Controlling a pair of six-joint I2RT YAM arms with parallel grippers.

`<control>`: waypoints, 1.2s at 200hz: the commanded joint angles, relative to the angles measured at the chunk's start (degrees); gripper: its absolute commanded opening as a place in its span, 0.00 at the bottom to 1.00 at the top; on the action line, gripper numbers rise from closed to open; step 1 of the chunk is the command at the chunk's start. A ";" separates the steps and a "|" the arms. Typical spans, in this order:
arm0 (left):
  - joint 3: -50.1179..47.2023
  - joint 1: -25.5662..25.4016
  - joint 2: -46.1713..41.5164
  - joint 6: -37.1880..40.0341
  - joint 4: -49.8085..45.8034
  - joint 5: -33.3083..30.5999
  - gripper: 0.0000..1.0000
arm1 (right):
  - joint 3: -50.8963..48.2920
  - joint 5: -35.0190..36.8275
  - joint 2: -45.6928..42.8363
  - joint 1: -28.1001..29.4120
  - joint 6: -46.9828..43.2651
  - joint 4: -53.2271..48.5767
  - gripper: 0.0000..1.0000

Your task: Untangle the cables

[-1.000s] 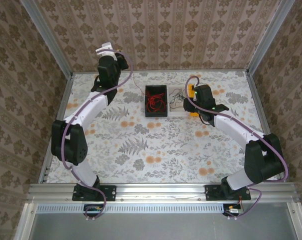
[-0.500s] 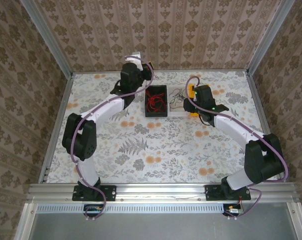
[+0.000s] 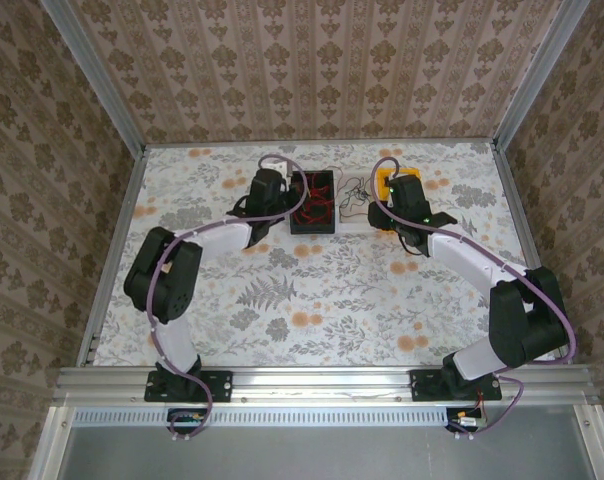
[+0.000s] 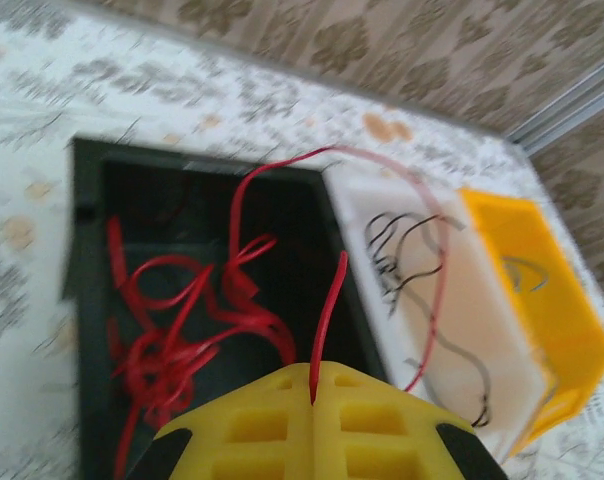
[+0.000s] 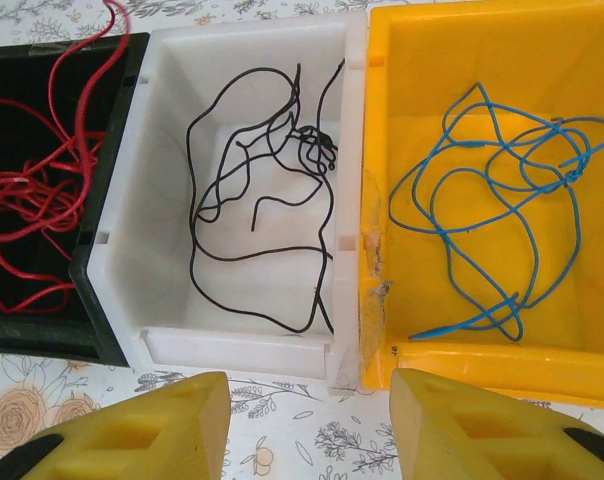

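In the left wrist view my left gripper (image 4: pixel 312 388) is shut on a thin red cable (image 4: pixel 329 310) that rises from between its yellow fingertips. It hangs over the black bin (image 4: pixel 82 200), which holds a tangle of red cables (image 4: pixel 172 330). A long red loop (image 4: pixel 437 260) arcs across the white bin. From above, the left gripper (image 3: pixel 285 195) is at the black bin's left side. My right gripper (image 5: pixel 307 430) is open and holds nothing, just in front of the white bin (image 5: pixel 242 350), which holds black cables (image 5: pixel 257 200).
A yellow bin (image 5: pixel 482 365) with blue cables (image 5: pixel 492 210) stands right of the white bin, and the black bin (image 5: pixel 97 300) stands left of it. The three bins sit side by side at the back middle of the floral table (image 3: pixel 312 290). Walls close in on three sides.
My left arm has swung from the back left corner rightward and down to the black bin. The right arm has shifted only slightly.
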 commanded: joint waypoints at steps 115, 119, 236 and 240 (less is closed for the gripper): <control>14.48 -3.05 -2.32 16.54 -29.83 -28.81 0.00 | 1.85 1.21 -1.01 -0.22 -0.08 -1.03 0.47; 15.88 -3.19 -1.57 17.16 -30.84 -29.45 0.00 | 1.89 1.20 -1.01 -0.17 -0.04 -1.06 0.47; 41.45 -4.71 17.98 18.78 -43.50 -23.58 0.00 | 0.80 1.82 -1.52 -0.29 0.03 -1.04 0.47; 41.80 -4.73 18.34 18.58 -43.98 -22.94 0.00 | 0.76 1.82 -1.61 -0.30 0.02 -1.08 0.47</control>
